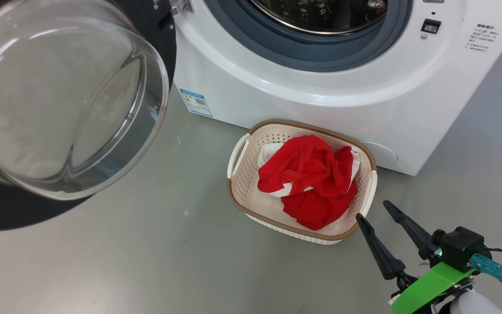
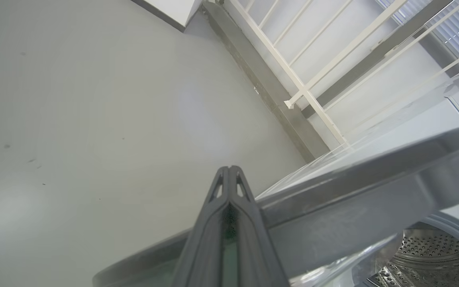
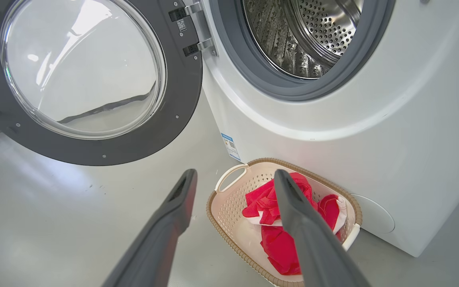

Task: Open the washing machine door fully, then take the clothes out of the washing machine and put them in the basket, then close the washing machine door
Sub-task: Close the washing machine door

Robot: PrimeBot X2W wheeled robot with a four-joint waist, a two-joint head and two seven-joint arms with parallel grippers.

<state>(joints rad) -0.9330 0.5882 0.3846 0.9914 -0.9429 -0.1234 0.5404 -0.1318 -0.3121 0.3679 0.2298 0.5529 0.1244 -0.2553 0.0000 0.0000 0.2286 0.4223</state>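
At the far left the washing machine door [image 1: 59, 100] stands swung wide open, its clear glass bowl bulging out of a broad black rim. In the left wrist view the left gripper [image 2: 229, 170] has its two dark fingers pressed flat together with nothing between them. The door's grey edge crosses just behind them and runs off to the right (whether finger and edge touch, I cannot tell).

Next comes the washing machine [image 1: 286, 91], white, with a grey gasket ringing a perforated steel drum and a small blue sticker low on its front. Just before it on the grey floor sits the basket [image 1: 241, 187], cream and perforated, with a brown woven-look rim and pale side handles. The clothes [image 1: 312, 174] lie heaped inside it, bright red fabric with white cloth peeking out at the edges.

Furthest right, the right gripper [image 1: 373, 210] has its jaws spread wide and holds nothing. Its fingertips are just beside the basket's near right corner, apart from the clothes
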